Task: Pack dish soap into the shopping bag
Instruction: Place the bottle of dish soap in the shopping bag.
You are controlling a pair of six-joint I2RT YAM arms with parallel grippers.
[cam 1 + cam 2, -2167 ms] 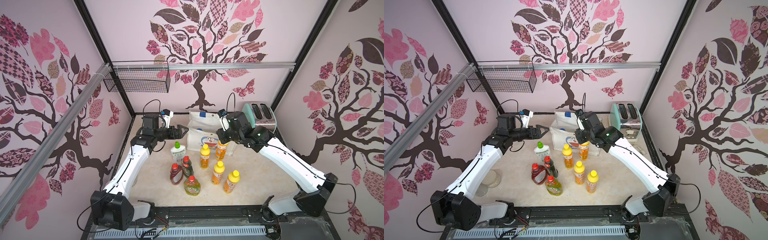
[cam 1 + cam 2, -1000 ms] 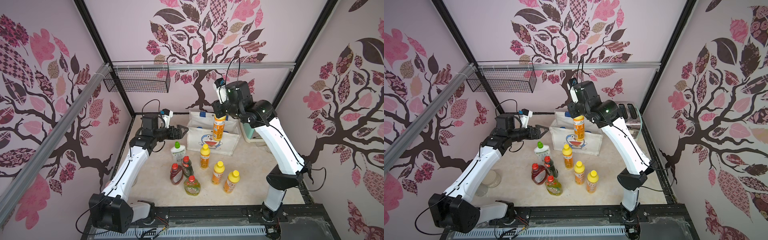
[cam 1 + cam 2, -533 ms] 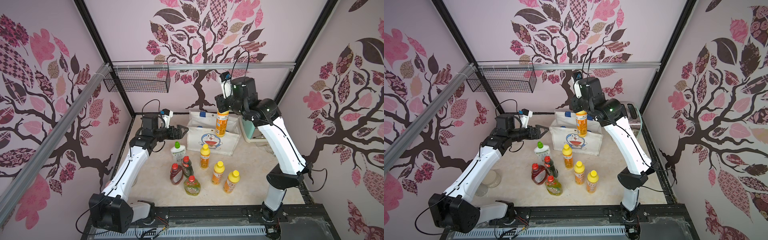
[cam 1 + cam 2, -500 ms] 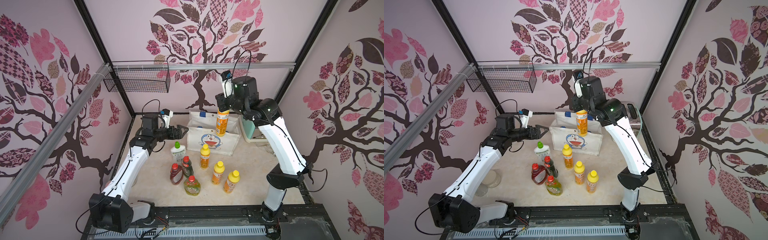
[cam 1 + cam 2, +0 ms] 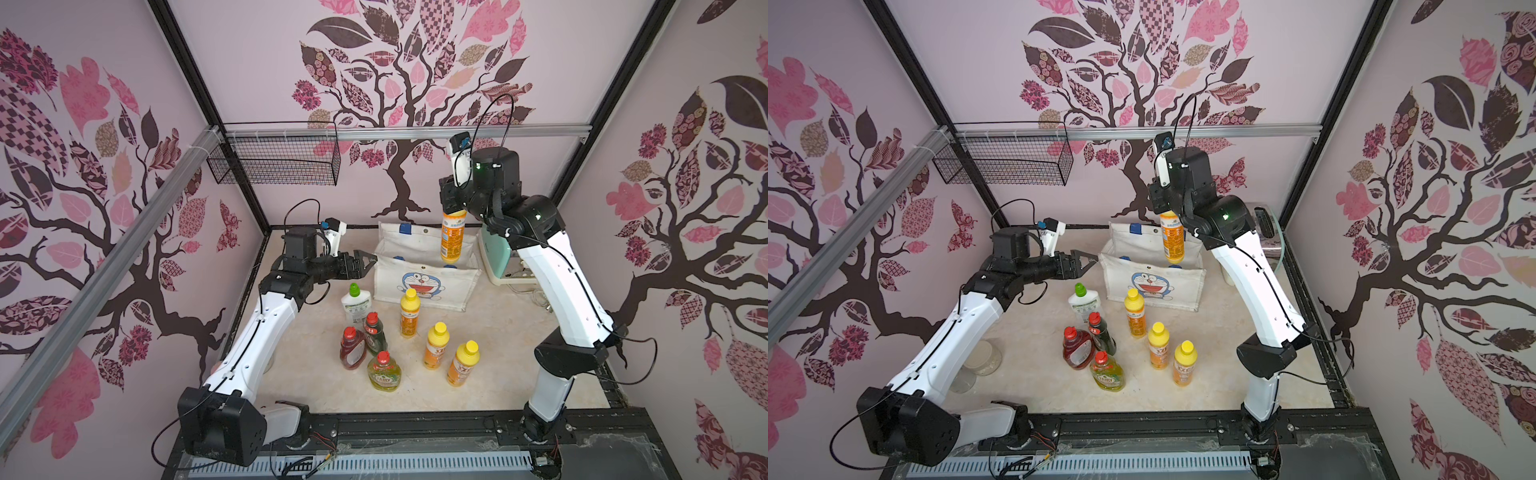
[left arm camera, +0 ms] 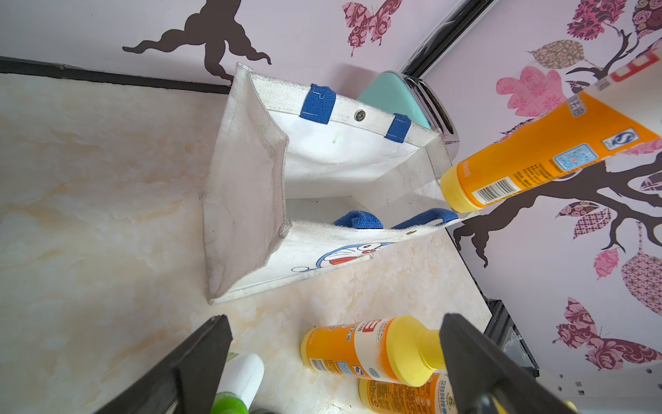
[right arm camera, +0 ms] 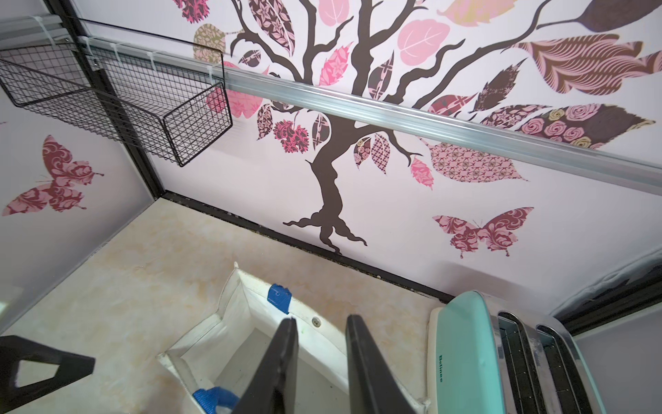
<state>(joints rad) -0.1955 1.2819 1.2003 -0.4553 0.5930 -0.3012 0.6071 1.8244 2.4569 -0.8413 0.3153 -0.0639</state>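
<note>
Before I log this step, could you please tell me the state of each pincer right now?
Left pincer: open, holding nothing.
Right pincer: shut on an orange dish soap bottle.

- Our left arm [image 5: 266, 328] reaches from the near left base toward the far side. Its forearm is level and the left gripper [image 5: 365, 264] points right, jaws wide apart and empty.
- Our right arm [image 5: 557, 282] stands high at the far right, wrist nearly level, with the right gripper [image 5: 453, 209] clamped on a bottle [image 5: 452, 239].
</note>
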